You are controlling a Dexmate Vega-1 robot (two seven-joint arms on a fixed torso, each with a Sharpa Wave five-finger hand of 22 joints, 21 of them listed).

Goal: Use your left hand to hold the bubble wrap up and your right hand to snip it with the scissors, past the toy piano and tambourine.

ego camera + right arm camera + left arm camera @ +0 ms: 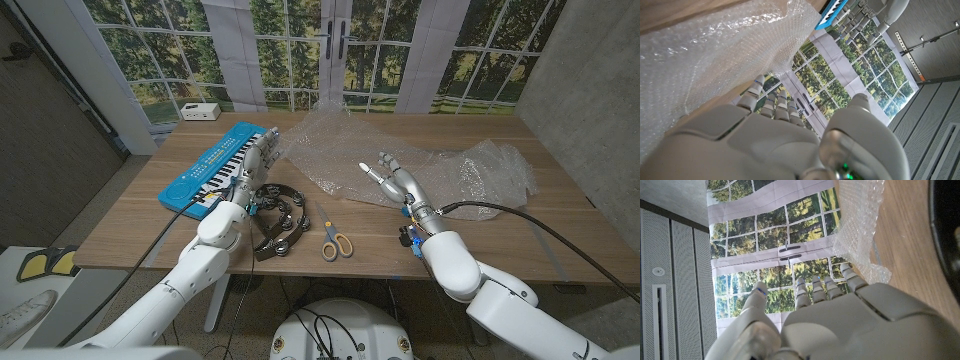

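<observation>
1. The bubble wrap (400, 150) sprawls across the upper middle and right of the bench (130, 225).
2. The scissors (334, 241) lie untouched at lower centre, right of the tambourine (280, 215) and blue toy piano (215, 165).
3. The left hand (255, 160) hovers empty, fingers spread, over the piano.
4. The right hand (395, 180) is released, over the wrap.

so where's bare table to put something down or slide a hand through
Bare wood shows between the scissors and the right hand, and at the front right below the bubble wrap. It is crowded on the left, around the piano, tambourine and left hand.
</observation>
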